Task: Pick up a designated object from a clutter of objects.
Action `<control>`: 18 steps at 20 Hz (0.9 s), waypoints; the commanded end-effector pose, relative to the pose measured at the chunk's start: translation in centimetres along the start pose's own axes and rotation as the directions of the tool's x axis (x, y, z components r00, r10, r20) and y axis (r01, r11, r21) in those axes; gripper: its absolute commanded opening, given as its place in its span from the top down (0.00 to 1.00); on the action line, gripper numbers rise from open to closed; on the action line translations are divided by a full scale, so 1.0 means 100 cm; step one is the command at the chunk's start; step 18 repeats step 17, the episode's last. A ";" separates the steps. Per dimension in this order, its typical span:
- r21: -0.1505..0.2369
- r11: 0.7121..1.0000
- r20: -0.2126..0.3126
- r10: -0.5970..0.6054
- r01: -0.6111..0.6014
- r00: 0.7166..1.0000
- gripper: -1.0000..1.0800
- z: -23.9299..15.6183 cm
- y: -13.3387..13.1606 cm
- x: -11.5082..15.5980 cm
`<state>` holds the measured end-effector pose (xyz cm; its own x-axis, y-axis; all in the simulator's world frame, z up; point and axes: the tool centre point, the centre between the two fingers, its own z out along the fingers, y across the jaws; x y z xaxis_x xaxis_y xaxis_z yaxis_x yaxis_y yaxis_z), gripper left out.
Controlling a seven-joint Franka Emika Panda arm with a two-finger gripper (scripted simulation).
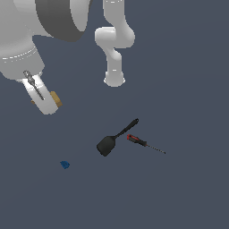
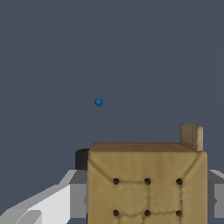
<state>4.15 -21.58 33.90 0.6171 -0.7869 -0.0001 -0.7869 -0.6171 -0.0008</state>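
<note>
The designated object point(image 2: 146, 183), a tan-yellow square with small dark dots, sits clamped between my gripper's fingers point(image 2: 74, 194) and fills much of the wrist view. In the exterior view my gripper point(image 1: 46, 103) is raised at the upper left, shut on the tan square point(image 1: 57, 99), whose edges stick out on both sides of the fingers. The rest of the clutter of objects lies on the floor below: a black spatula point(image 1: 107, 143), a red-and-black-handled screwdriver point(image 1: 143, 143) just beside it, and a tiny blue lump point(image 1: 65, 164) point(image 2: 99, 102).
The arm's white base point(image 1: 114, 78) stands at the back centre of the dark grey floor point(image 1: 188, 188). The arm's large links point(image 1: 40, 22) fill the exterior view's upper left.
</note>
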 end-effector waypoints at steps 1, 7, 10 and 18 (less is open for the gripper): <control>-0.001 1.000 0.001 0.000 0.000 1.000 1.00 -0.022 0.006 0.001; -0.001 1.000 0.000 -0.001 0.001 1.000 1.00 -0.058 0.014 0.004; -0.001 1.000 0.000 -0.002 0.002 1.000 1.00 -0.068 0.016 0.005; -0.001 1.000 0.000 -0.002 0.002 1.000 1.00 -0.073 0.016 0.006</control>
